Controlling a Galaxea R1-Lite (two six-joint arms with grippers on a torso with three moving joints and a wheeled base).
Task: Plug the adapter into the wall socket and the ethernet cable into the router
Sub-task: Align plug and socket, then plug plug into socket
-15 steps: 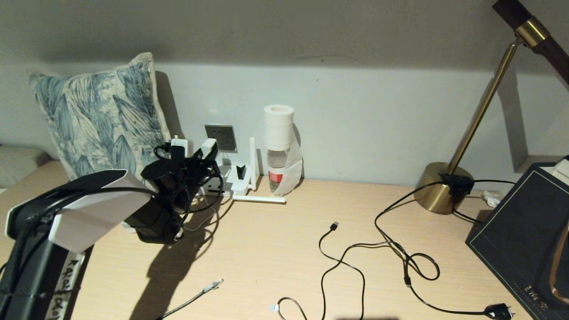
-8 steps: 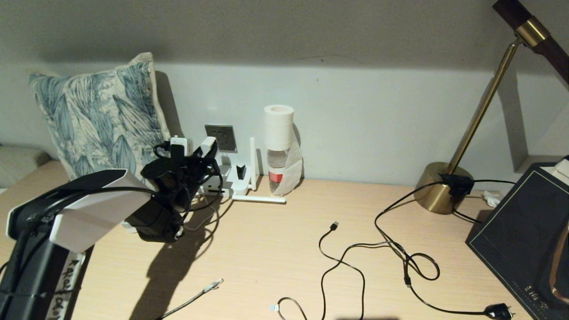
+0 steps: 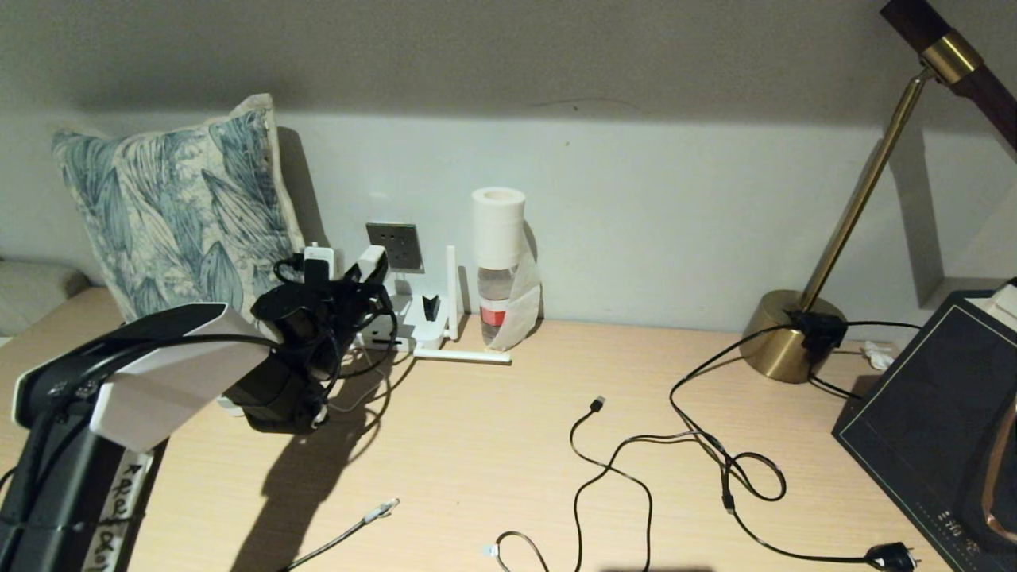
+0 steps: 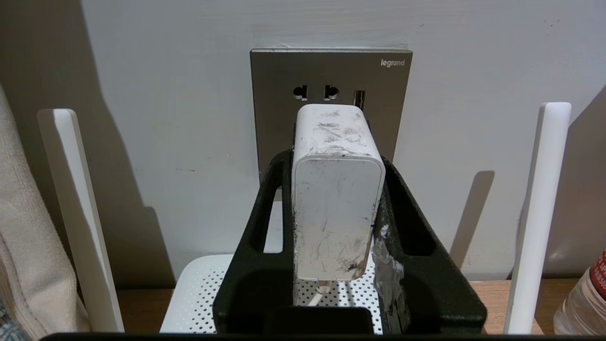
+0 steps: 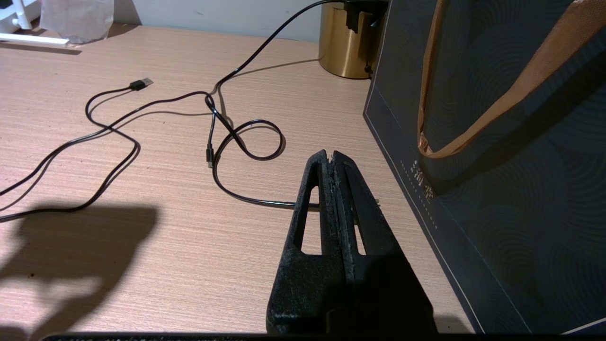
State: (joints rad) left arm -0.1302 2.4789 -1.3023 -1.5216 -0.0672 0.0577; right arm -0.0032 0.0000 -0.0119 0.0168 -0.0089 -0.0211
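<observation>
My left gripper (image 3: 367, 268) is shut on the white adapter (image 3: 371, 259), held up in front of the grey wall socket (image 3: 395, 245). In the left wrist view the black fingers (image 4: 277, 189) clamp the scuffed adapter (image 4: 337, 199), whose far end is still short of the socket plate (image 4: 279, 94) below its round holes; the prongs are hidden. The white router (image 4: 203, 293) lies beneath, an antenna (image 4: 78, 213) standing on each side. The ethernet cable's clear connector (image 3: 386, 506) lies loose near the desk's front edge. My right gripper (image 5: 331, 155) hovers shut and empty over the desk.
A leaf-print pillow (image 3: 171, 206) leans on the wall behind the left arm. A bottle topped with a paper roll (image 3: 499, 262) stands right of the router. A black USB cable (image 3: 597, 403), a mains plug (image 3: 890, 556), a brass lamp base (image 3: 786, 345) and a dark bag (image 5: 497, 166) fill the right.
The left gripper has held still with the adapter near the socket. Nothing has moved.
</observation>
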